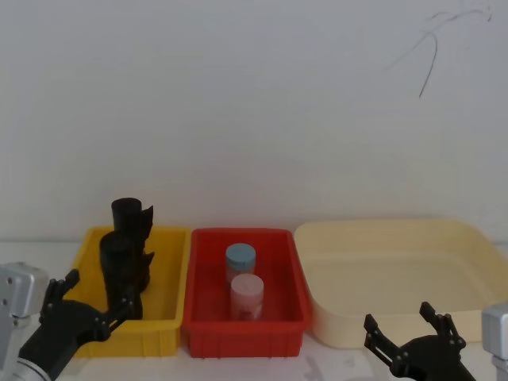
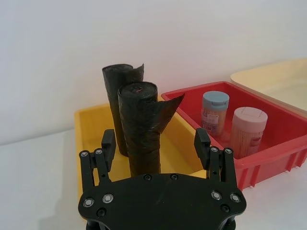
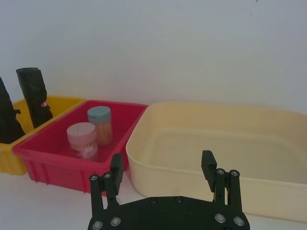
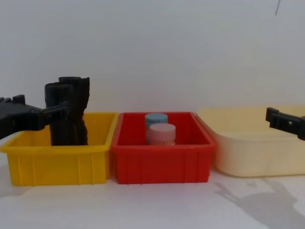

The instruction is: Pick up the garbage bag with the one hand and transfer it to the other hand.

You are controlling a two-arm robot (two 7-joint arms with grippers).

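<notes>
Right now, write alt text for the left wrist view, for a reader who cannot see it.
The left gripper, jaws open, faces the nearer garbage bag roll, framed between its jaws, with a second roll behind, both upright in a yellow bin. Beside it, a red bin holds a blue-lidded jar and a pink-lidded jar; the edge of a cream tub lies beyond.

This looks like a robot test lab, not a lived-in room. A bare white wall stands behind a plain white desk that carries a tidy row of plastic bins. The red bin in the middle holds two capped jars. Just left of it is a yellow bin with two black rolls standing upright. Just right of it sits a wide cream tub.
</notes>
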